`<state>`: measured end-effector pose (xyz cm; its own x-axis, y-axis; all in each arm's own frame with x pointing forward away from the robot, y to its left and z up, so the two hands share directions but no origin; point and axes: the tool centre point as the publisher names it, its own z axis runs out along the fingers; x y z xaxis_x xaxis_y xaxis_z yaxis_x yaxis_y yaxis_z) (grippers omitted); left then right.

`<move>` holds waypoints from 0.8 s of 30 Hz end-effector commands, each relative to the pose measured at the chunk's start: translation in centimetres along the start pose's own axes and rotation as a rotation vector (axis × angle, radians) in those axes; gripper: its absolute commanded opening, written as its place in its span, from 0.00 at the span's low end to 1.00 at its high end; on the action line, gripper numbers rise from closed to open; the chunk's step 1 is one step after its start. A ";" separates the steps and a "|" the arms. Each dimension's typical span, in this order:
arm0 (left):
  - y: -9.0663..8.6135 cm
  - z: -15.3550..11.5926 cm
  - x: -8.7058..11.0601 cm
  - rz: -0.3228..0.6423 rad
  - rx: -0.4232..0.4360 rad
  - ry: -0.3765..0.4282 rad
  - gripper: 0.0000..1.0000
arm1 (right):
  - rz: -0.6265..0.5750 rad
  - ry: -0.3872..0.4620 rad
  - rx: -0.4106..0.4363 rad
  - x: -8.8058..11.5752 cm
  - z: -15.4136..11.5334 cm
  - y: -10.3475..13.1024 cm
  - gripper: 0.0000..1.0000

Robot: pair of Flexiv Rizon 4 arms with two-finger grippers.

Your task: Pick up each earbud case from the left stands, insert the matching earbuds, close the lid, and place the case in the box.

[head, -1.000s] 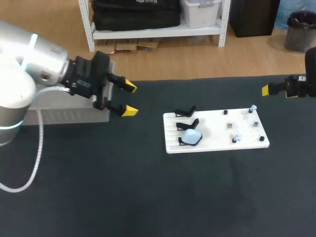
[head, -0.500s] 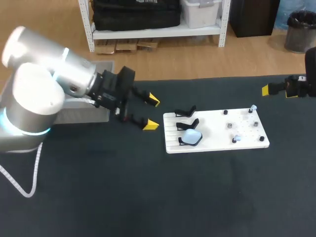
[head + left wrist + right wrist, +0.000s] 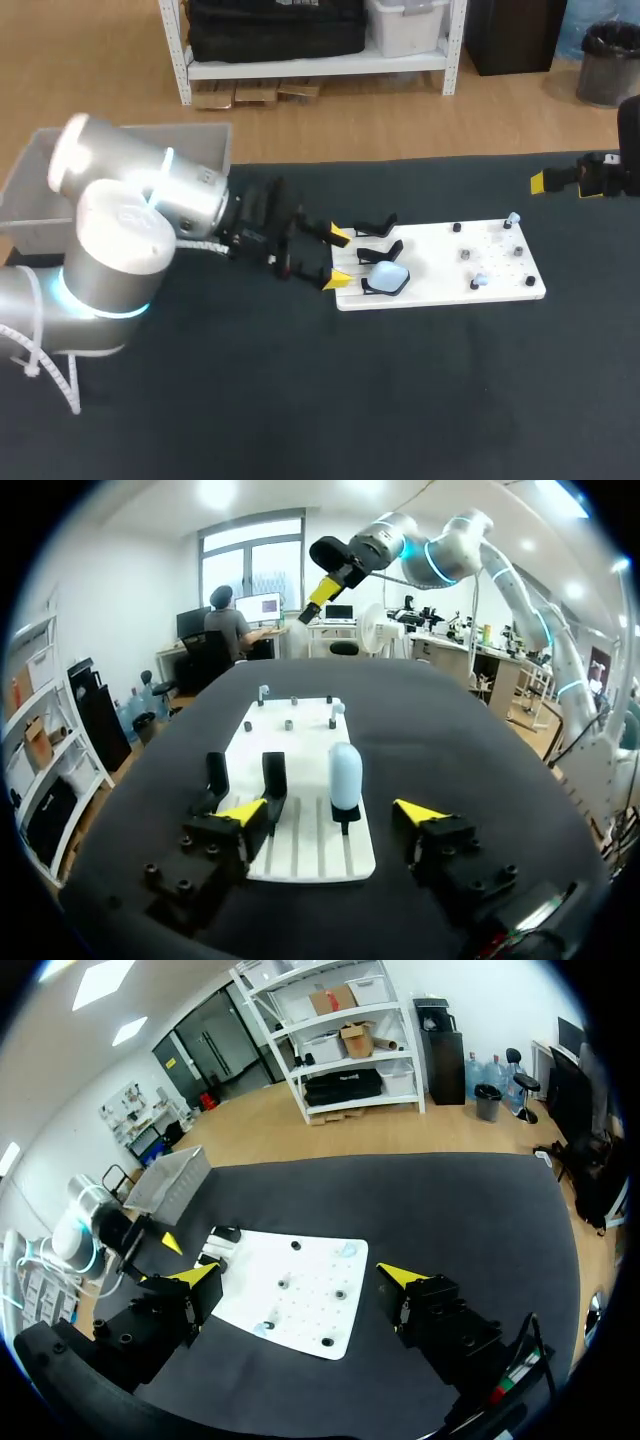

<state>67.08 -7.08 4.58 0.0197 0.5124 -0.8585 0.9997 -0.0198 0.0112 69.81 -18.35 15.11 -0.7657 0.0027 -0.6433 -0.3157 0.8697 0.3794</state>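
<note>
Risks toppling the pale blue earbud case (image 3: 344, 772), perched on its stand (image 3: 345, 826) just ahead of the left gripper (image 3: 331, 811) and its wide-spread fingers (image 3: 243, 811), by clipping the empty stands (image 3: 272, 776) alongside when closing in.

left arm (image 3: 130, 220): fat silver-grey cylinders, cyan light rings, white cable (image 3: 73, 392) looping off | right arm (image 3: 470, 535): same silver and cyan | finger mounts (image 3: 190, 865): black blocks, round screws | fingers (image 3: 338, 236): black, yellow wedge tips
</note>
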 end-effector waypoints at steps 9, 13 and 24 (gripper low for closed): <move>-0.2 2.2 0.2 -0.002 0.009 -0.051 0.55 | -0.001 0.001 -0.006 0.0 0.0 -0.1 1.00; -0.9 2.7 0.0 0.011 0.011 -0.061 0.59 | -0.001 0.001 -0.006 0.0 0.0 -0.1 1.00; -0.7 4.4 0.1 0.024 0.007 -0.065 0.50 | -0.001 0.001 -0.006 0.0 0.0 -0.1 1.00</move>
<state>66.00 -10.29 2.59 0.0415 0.4588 -0.8876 0.9989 -0.0393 0.0263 69.81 -18.35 15.11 -0.7657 0.0027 -0.6432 -0.3157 0.8697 0.3794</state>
